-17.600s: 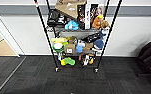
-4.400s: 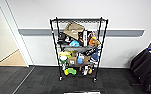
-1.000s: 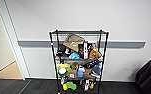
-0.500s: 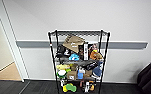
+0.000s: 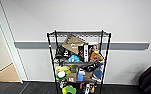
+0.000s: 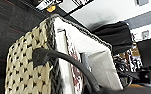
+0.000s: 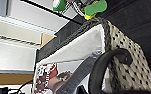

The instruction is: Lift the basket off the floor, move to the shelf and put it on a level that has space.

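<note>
Basket (image 6: 28, 70) is hanging between both wrists above the floor (image 6: 6, 30), facing the shelf (image 5: 78, 62). Each tool is gripping a loop handle (image 6: 66, 62). Keeping it level should help it clear the top level (image 5: 78, 33), which is looking bare.

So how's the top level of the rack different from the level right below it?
The top level of the shelf is a bare wire grid with nothing standing on it; the level below is crowded, with a tilted brown cardboard box, upright packages and a blue item. Both are black wire tiers held by the same corner posts.
</note>
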`<state>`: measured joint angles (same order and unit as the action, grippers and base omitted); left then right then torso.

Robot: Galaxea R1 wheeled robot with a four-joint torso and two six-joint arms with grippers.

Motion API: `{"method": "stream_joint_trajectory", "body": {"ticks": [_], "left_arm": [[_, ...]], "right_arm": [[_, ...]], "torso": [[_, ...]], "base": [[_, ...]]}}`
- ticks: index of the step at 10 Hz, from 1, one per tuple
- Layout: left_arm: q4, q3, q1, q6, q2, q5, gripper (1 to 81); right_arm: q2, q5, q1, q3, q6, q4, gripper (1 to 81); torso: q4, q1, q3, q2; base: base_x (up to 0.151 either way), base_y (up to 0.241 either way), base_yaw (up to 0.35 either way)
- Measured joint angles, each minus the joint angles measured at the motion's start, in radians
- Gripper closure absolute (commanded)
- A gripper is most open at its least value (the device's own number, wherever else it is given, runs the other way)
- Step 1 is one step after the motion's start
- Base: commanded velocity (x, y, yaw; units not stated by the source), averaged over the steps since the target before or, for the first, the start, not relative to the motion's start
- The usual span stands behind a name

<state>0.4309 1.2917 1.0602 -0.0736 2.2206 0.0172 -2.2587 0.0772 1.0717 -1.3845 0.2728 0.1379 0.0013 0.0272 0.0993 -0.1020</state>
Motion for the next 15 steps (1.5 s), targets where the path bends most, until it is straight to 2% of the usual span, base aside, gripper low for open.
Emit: {"method": "stream_joint_trajectory", "body": {"ticks": [15], "left_arm": [[0.000, 0.000, -0.003, -0.001, 0.006, -0.001, 81.1]], "right_arm": [[0.010, 0.010, 0.014, 0.003, -0.009, 0.000, 81.1]], "torso": [[0.000, 0.001, 0.000, 0.000]], "base": [[0.114, 0.000, 0.000]]}}
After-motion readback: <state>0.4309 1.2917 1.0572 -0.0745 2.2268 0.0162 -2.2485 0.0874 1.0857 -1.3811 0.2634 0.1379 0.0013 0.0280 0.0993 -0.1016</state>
